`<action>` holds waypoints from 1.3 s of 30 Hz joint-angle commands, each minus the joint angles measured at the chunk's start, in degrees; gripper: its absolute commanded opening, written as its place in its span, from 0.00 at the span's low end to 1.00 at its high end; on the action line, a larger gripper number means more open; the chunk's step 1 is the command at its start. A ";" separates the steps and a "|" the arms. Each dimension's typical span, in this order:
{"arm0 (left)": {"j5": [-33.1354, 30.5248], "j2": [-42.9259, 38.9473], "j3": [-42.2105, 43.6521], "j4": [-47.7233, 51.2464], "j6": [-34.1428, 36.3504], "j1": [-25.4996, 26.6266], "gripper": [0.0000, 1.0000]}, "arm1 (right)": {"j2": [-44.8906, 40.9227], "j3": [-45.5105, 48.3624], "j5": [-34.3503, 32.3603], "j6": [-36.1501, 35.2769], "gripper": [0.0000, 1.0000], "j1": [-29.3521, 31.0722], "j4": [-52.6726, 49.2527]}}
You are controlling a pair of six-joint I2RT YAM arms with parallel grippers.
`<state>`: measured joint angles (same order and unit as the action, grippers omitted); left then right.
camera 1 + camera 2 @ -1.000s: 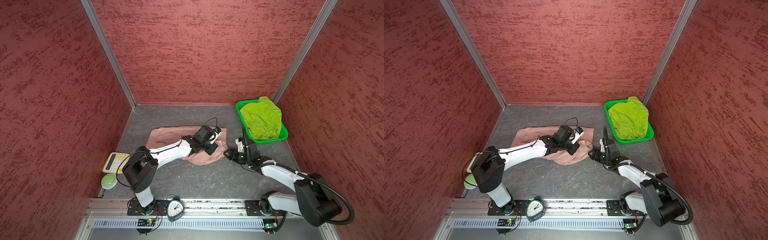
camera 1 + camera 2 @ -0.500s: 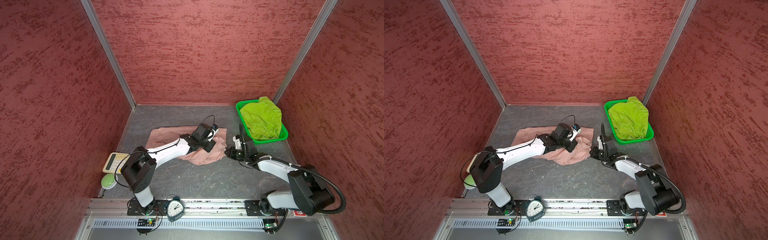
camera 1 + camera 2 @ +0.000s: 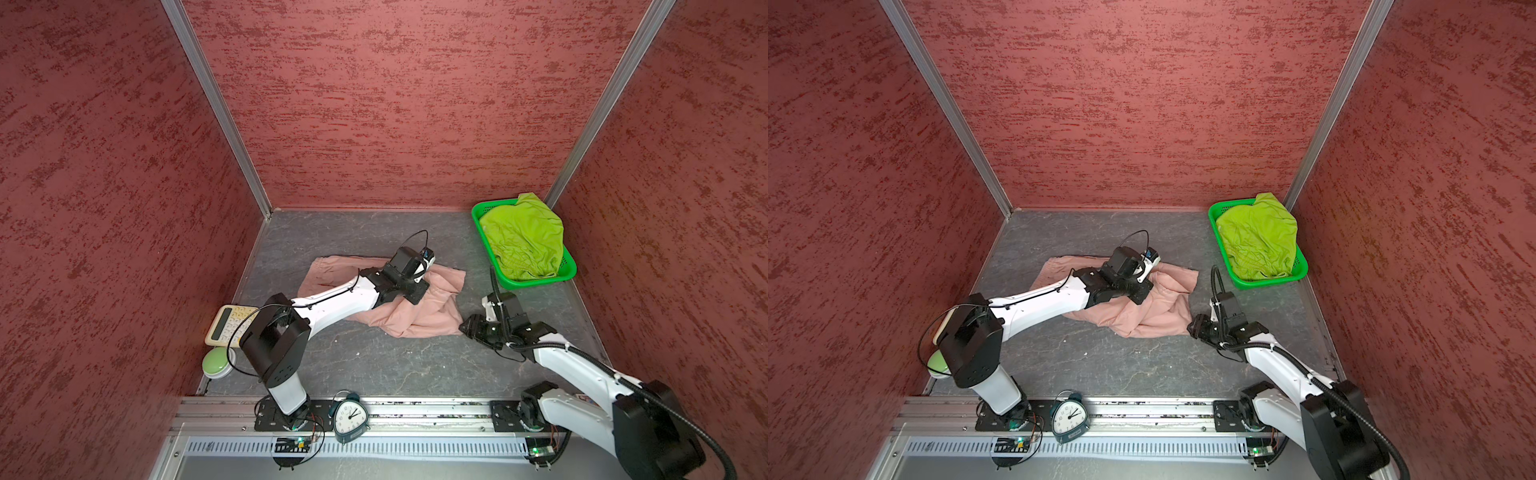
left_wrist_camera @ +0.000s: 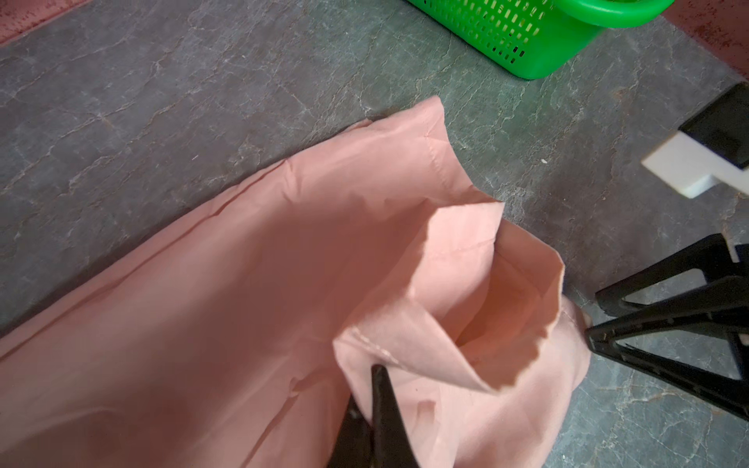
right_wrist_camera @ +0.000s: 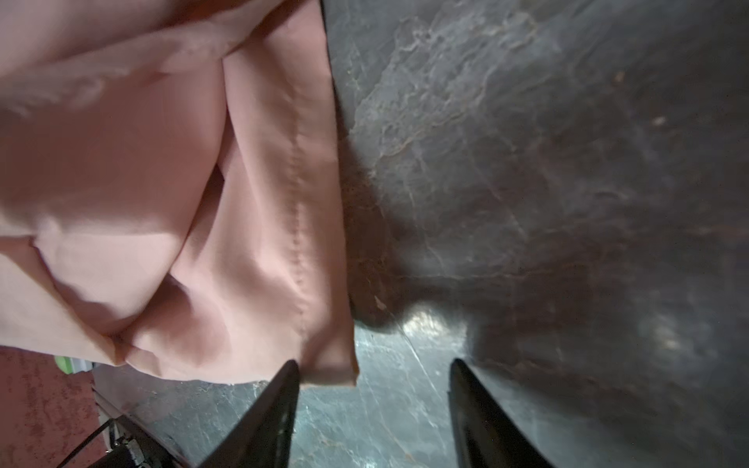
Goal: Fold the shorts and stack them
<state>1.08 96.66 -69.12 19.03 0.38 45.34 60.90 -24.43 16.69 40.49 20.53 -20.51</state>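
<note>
Now grey marbled tabletop (image 3: pixel 374 361), red walls (image 3: pixel 395 104); left jaws pinch pink shorts (image 3: pixel 432 311), right jaws apart.

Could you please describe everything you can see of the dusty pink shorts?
The dusty pink shorts are thin, smooth cloth with stitched hems, lying rumpled and partly doubled over on the grey stone-look tabletop. One leg opening gapes. The left tool is shut on the hem edge of a raised fold. The open right tool stands at a hem corner on their near right side, jaws apart, not gripping.
</note>
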 commanded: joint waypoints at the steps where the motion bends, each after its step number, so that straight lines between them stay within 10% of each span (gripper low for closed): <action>1: -0.12 -0.96 -0.82 -0.66 -0.65 0.40 0.00 | 0.09 -3.99 -2.03 -2.11 0.66 0.03 0.19; 5: 0.10 -0.77 -1.36 -0.68 -0.94 0.82 0.00 | 7.26 -4.45 1.27 -2.46 0.66 0.18 6.46; 9: 1.16 -1.25 -1.50 -0.58 -1.96 2.14 0.00 | 9.36 -3.44 3.92 -1.53 0.35 0.91 9.36; 13: 4.32 -2.34 -1.12 -0.27 -3.31 6.01 0.09 | 2.40 -7.48 -8.31 -4.56 0.59 -0.60 -4.80; 15: 6.62 -2.31 -0.94 -0.21 -4.18 8.56 0.23 | -1.25 -9.10 -10.24 -5.31 0.67 -3.10 -8.85; 18: 9.36 -1.20 -0.99 -0.57 -5.70 12.07 0.97 | -4.45 -10.70 -10.62 -5.98 0.79 -5.86 -11.93; 24: 6.65 -3.04 -5.67 6.50 -5.92 14.32 0.99 | -6.02 -13.87 -10.13 -8.21 0.71 -7.26 -13.83; 31: -1.70 -8.75 -13.46 20.65 -5.01 -2.50 0.99 | 0.04 -17.66 -1.83 -11.21 0.36 0.99 -3.58; 39: 3.95 -5.50 -2.87 10.59 -6.87 -22.39 0.99 | 13.52 -18.15 -2.10 -7.51 0.31 13.86 5.60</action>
<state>3.11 88.07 -75.48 30.59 -6.63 24.43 71.59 -43.48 13.98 31.35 32.38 -19.51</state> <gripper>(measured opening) 0.994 0.310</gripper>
